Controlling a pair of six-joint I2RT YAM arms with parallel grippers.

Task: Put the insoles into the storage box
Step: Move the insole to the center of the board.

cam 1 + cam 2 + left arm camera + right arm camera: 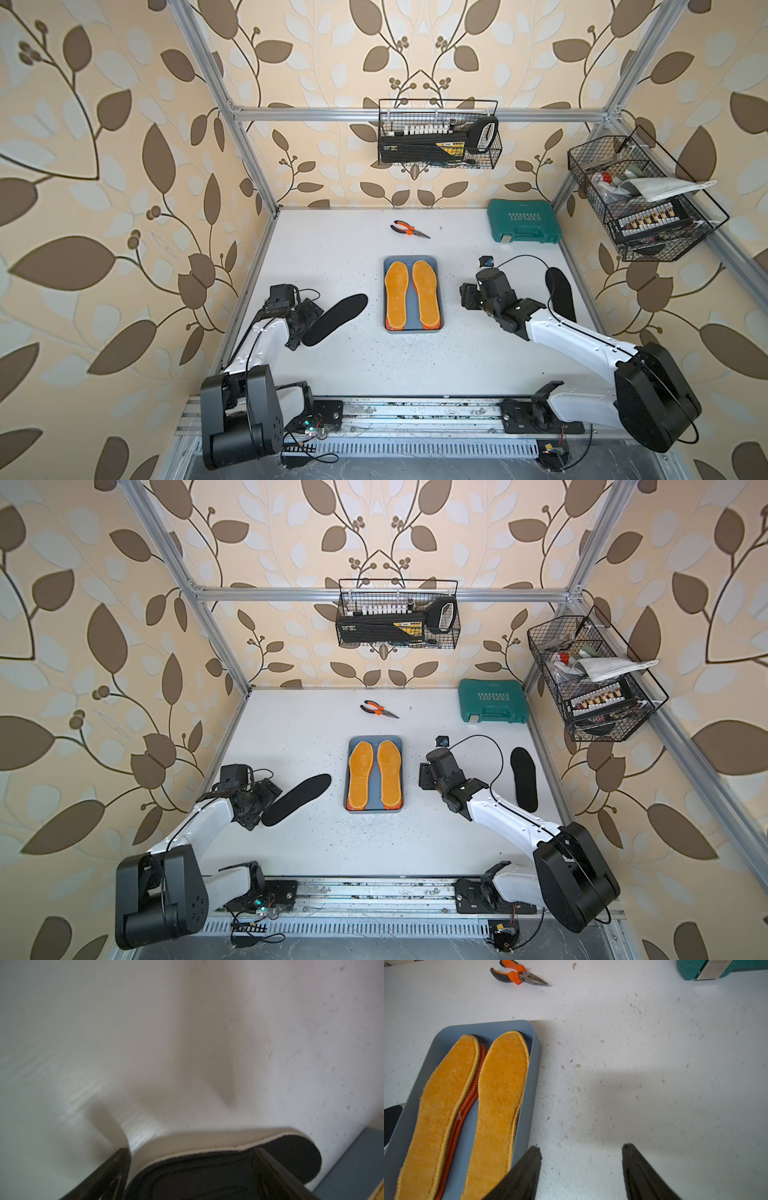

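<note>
Two fuzzy orange-yellow insoles (395, 295) lie side by side in the shallow blue-grey plastic storage box (413, 260), mid-table. The left gripper (191, 1150) gapes wide over a flat black insole (336, 318) left of the box. The right gripper (581, 1146), jaws apart and empty, is right of it. A second black insole (561, 297) lies at the right edge.

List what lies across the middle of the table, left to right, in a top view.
left black insole → storage box, holding the left orange insole and then the right orange insole → right pincer → right black insole
</note>
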